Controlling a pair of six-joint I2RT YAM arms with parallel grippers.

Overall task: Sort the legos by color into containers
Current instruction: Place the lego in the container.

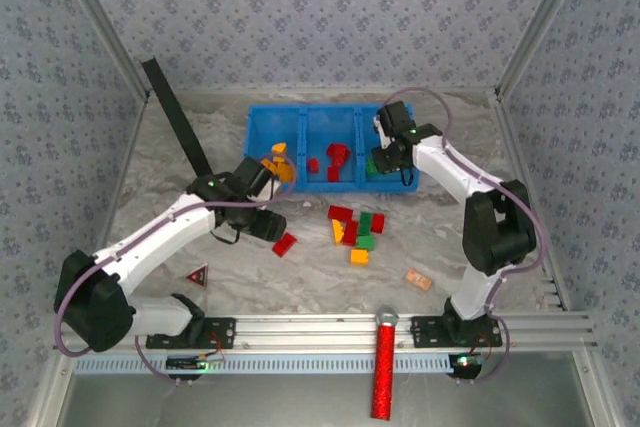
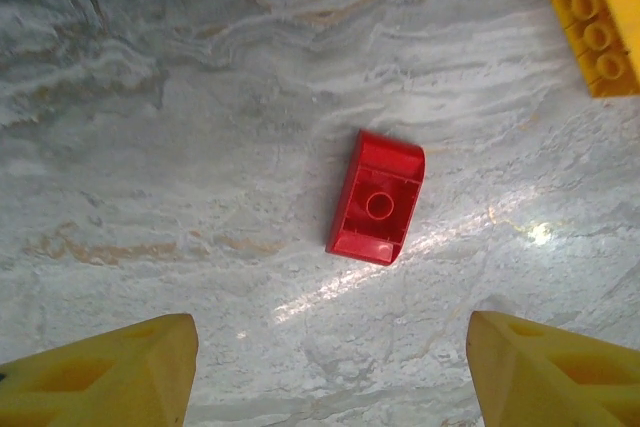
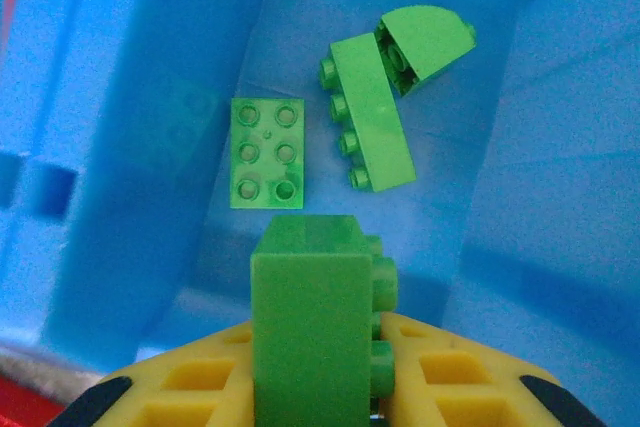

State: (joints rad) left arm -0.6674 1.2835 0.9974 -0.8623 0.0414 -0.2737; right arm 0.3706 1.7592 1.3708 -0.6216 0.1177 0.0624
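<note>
right pincer [image 3: 318,392], green brick [image 3: 310,297] clamped (over blue bin [image 3: 560,197])

You have a grey-veined marble desk [image 1: 300,282] walled at 9, 12 and 3 o'clock by floral-patterned panels [image 1: 300,17]; an aluminium rail [image 1: 330,327] runs at 6.

The right claw [image 3: 315,387], its yellow fingers [image 3: 200,387] at the bottom of the view, grips an upright green brick [image 3: 310,317] with studs along its right side. Beyond it lies the floor of a blue compartment [image 3: 130,147] holding three more green pieces. A six-stud green brick [image 3: 266,152] lies flat on the left, while a long green brick [image 3: 368,127] on its side touches a curved green brick [image 3: 428,39] on the right.
</note>
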